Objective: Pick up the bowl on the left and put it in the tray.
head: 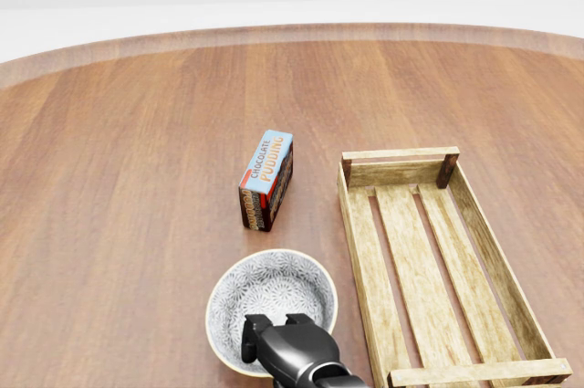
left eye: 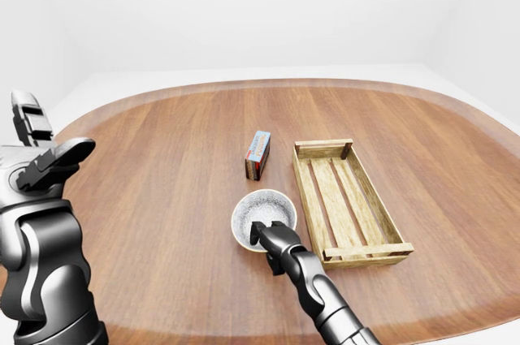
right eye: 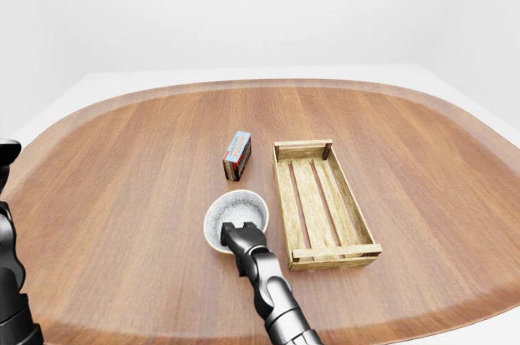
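A grey patterned bowl (head: 270, 292) sits on the wooden table, left of the slatted wooden tray (head: 429, 251). My right hand (head: 272, 328) comes up from the bottom of the head view and sits on the bowl's near rim. Its fingers (head: 247, 333) hook over the rim into the bowl, and the thumb is hidden under the hand. The bowl still rests on the table. My left hand (left eye: 49, 138) is raised at the left edge of the left-eye view, far from the bowl, with its fingers spread and nothing in it.
A chocolate pudding box (head: 267, 178) stands on its side just above the bowl, left of the tray's top end. The rounded table (left eye: 162, 158) stretches wide to the left and top. The tray holds nothing.
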Available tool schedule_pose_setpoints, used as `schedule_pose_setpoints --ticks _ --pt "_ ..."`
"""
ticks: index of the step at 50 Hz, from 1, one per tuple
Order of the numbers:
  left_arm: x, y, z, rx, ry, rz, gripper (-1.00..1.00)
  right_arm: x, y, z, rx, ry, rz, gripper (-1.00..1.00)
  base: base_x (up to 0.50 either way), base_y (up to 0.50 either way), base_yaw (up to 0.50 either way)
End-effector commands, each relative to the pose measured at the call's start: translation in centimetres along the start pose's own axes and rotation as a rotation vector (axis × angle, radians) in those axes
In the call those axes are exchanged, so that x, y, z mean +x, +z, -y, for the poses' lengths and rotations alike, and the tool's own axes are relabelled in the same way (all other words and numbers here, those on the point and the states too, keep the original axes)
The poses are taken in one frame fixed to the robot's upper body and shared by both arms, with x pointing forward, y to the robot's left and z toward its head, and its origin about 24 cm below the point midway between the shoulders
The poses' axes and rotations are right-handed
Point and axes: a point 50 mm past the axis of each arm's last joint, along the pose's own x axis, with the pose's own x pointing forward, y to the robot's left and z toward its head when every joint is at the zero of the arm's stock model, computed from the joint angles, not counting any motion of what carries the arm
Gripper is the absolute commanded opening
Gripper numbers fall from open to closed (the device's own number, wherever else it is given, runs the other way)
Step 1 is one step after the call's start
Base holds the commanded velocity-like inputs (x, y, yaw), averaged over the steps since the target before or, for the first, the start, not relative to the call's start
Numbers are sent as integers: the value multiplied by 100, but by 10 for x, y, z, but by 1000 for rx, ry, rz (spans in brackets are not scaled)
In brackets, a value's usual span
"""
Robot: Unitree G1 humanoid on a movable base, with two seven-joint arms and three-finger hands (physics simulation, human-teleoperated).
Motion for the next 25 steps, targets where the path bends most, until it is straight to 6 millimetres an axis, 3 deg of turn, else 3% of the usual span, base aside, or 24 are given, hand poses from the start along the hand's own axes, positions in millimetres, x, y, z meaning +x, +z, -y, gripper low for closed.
schedule_pose_setpoints --ticks 1,7,9,12,15,21,22,25 --pt "-3 -3 0 10 -6 -11 100 -4 0 -17 22 106 4 -100 0 0 0" --pt "1 4 3 -13 -2 16 100 -8 12 0 -29 81 38 -100 0 0 0" --pt "-4 -7 -3 18 -7 -24 100 -10 14 5 -39 73 44 -100 0 0 0" --pt "2 3 3 -13 -1 14 100 -15 21 19 -73 52 60 -100 0 0 0" --pt "-4 -10 -3 24 -7 -36 100 -19 25 30 -94 33 67 -100 0 0 0" --pt "-2 -14 -2 29 -10 -43 100 -28 35 52 -137 -7 80 -100 0 0 0" --pt "1 -6 0 11 -7 -15 100 -30 37 58 -149 -17 81 -100 0 0 0" --pt "-1 -14 -3 29 -9 -46 100 -37 42 73 -167 -49 85 -100 0 0 0"
